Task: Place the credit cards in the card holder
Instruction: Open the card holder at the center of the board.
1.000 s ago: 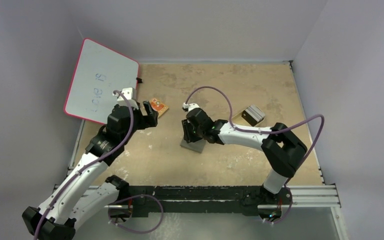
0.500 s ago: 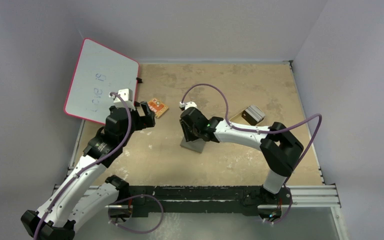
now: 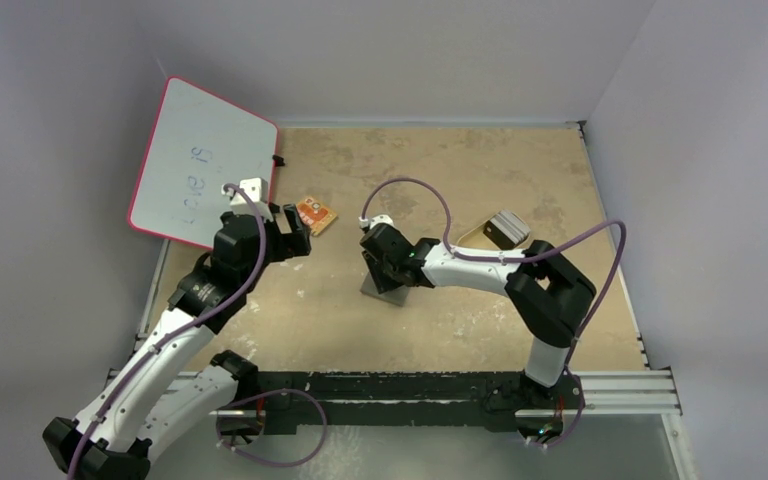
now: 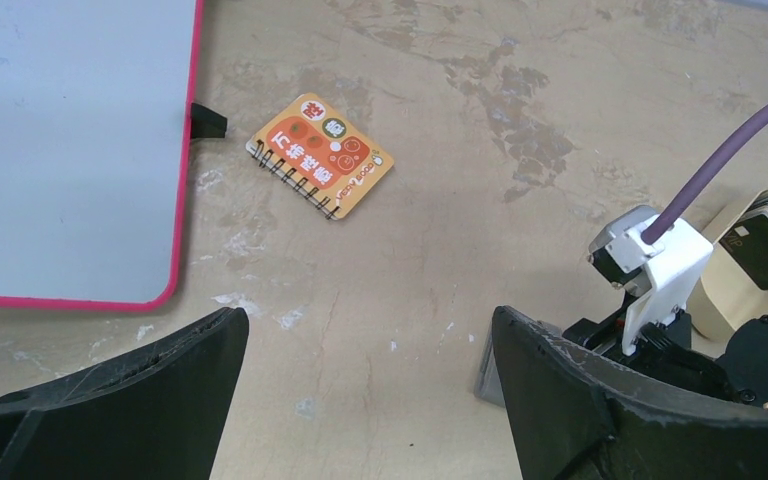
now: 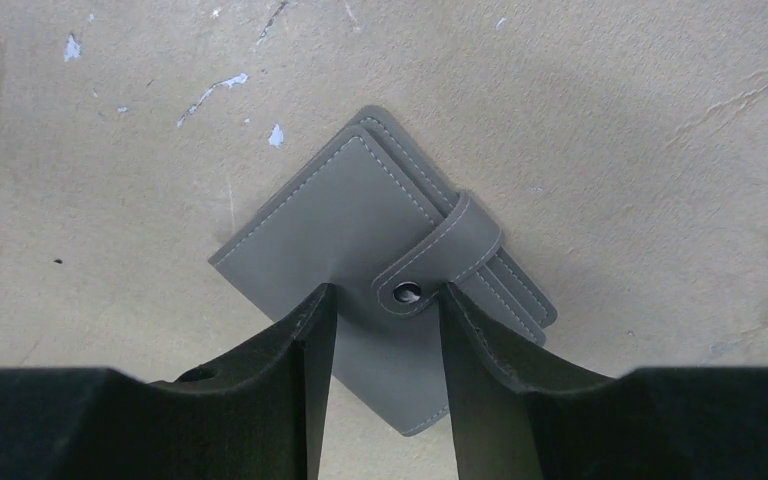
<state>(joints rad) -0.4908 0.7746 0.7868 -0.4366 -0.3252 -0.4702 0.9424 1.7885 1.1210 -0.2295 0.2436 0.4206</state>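
Note:
The card holder (image 5: 360, 215) is a grey fold-over wallet, lying flat and snapped shut by its strap and stud (image 5: 407, 293). My right gripper (image 5: 388, 292) stands just over it, open by about the strap's width, with one fingertip on each side of the stud. In the top view the right gripper (image 3: 381, 266) covers most of the card holder (image 3: 387, 293). The credit cards (image 3: 507, 228) lie in a grey stack on a tan tray (image 3: 474, 236) at the right. My left gripper (image 4: 367, 320) hangs wide open over bare table, holding nothing.
A pink-rimmed whiteboard (image 3: 200, 160) leans at the back left. A small orange spiral notebook (image 3: 317, 213) lies beside it, just ahead of the left gripper (image 3: 296, 232). The right arm's purple cable (image 3: 415, 185) loops above the table's middle.
The right wrist has shifted a little to the left over the card holder, and its elbow has followed. The left arm has edged slightly left, still open.

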